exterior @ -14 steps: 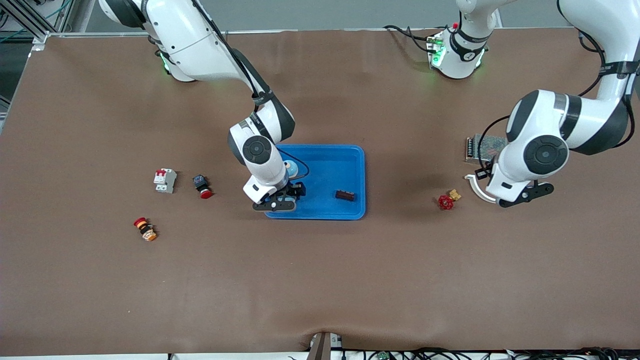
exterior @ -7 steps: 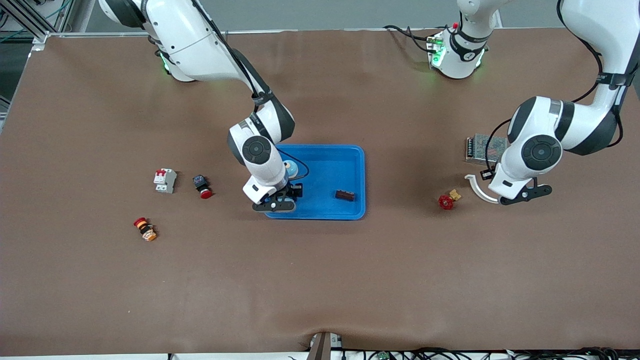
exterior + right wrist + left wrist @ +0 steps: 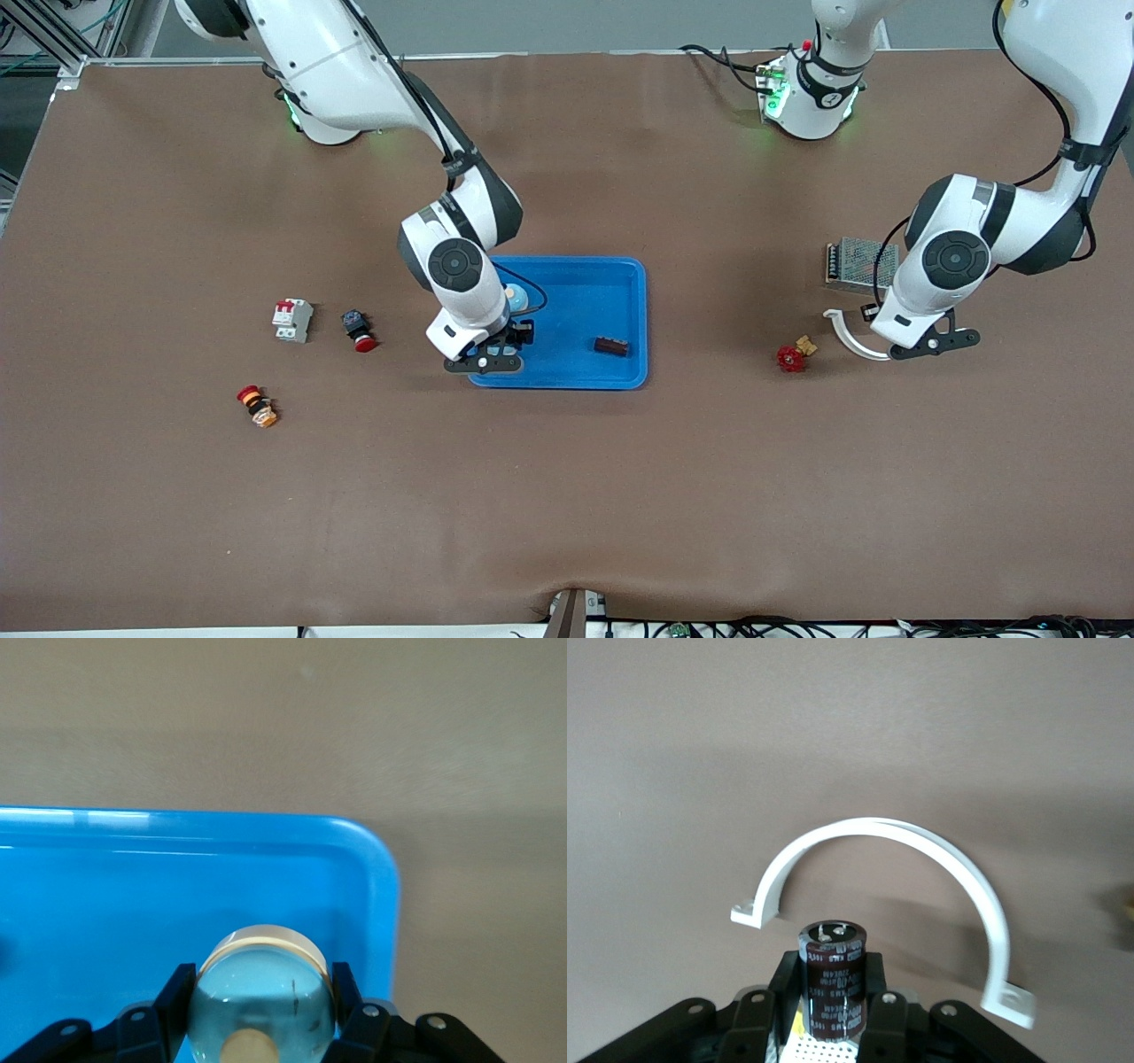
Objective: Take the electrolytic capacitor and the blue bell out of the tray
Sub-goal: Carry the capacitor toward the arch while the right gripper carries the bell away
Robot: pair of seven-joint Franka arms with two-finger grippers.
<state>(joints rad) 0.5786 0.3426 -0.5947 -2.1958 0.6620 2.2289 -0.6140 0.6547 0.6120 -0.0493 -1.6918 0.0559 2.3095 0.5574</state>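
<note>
My right gripper (image 3: 261,980) is over the blue tray (image 3: 133,886), near the corner at the right arm's end. It is shut on the bell (image 3: 262,997), a pale blue dome with a cream rim; a finger (image 3: 181,985) presses each side. In the front view the right gripper (image 3: 521,333) mostly hides the bell. My left gripper (image 3: 831,967) is shut on the capacitor (image 3: 831,990), a dark brown cylinder with a silver top. It hangs over a white curved clamp (image 3: 921,837). The left gripper (image 3: 926,341) hides the capacitor in the front view.
A dark brown block (image 3: 611,346) lies in the tray (image 3: 611,283). A red valve (image 3: 790,357), the white clamp (image 3: 849,335) and a metal mesh box (image 3: 858,264) sit by the left arm. A white breaker (image 3: 291,319) and two red buttons (image 3: 359,330) (image 3: 257,406) lie toward the right arm's end.
My right gripper's fingers have closed on the bell and its hand has shifted slightly. The left arm has come down with the capacitor in its grip.
</note>
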